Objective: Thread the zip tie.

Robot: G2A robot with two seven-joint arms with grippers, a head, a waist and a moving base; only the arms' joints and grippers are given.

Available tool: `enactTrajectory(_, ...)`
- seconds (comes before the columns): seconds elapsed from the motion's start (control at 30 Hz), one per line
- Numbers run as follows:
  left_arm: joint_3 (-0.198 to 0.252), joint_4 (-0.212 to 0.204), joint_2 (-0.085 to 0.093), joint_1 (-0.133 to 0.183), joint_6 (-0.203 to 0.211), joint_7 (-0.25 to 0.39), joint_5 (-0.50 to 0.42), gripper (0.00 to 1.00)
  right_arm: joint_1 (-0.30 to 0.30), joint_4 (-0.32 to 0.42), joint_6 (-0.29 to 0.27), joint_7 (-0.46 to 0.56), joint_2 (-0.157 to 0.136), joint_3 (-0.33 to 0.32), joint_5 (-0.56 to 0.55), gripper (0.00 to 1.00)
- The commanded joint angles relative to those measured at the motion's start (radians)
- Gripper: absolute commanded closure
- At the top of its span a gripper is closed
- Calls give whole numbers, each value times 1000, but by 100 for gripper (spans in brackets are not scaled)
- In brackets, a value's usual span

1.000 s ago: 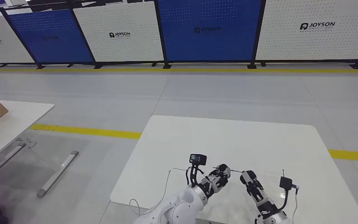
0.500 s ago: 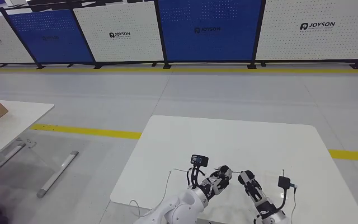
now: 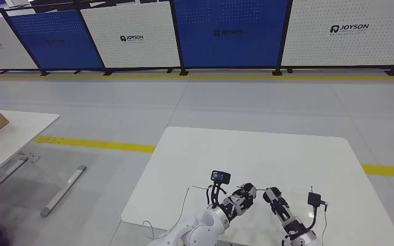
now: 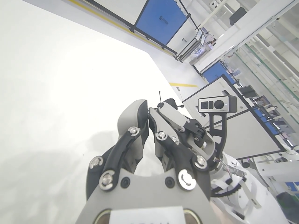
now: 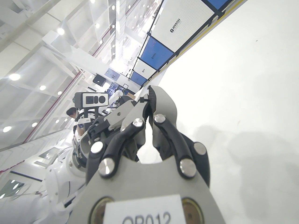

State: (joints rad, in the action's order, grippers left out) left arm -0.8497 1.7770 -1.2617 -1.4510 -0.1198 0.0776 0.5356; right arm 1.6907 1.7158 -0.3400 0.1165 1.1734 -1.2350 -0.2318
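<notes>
To line tail up with head, holds the thin black plastic zip tie (image 5: 141,99) clamped in the shut jaws of grey left gripper (image 4: 148,117) and right gripper (image 5: 145,101), tip to tip well above the white table (image 3: 246,154).

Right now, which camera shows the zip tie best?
The right wrist view: the black zip tie pokes out at the right gripper's tips. Left wrist view shows thin black bits; top view, a faint line.

Beyond the left tool (image 3: 247,188) the white desk (image 3: 258,154) lies flat and open to its far edge; just beside it, the right tool (image 3: 271,194) bars the way.
</notes>
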Motion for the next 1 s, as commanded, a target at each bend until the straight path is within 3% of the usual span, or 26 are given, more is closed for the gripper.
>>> enactTrajectory(0.0,-1,0,0,-1,-1,0,0,100,0,0,0,-5,0,0,-1,100)
enactTrajectory(0.57,-1,-1,-1,-7,4,3,6,100,5,3,0,-8,1,5,-23,100)
enactTrajectory(0.63,0,-1,-2,-7,-1,7,9,38,6,4,0,-10,1,4,-21,100)
enactTrajectory(0.7,1,1,-2,-7,-5,6,13,12,7,2,0,-14,1,3,-20,100)
enactTrajectory(0.73,2,1,-2,-8,-7,3,16,10,7,1,0,-18,1,2,-20,100)
enactTrajectory(0.93,-7,6,-1,-17,-6,1,10,54,7,-4,0,-31,2,-3,-18,100)
enactTrajectory(0.97,-9,8,-1,-20,-5,0,10,56,7,-4,0,-32,2,-4,-18,100)
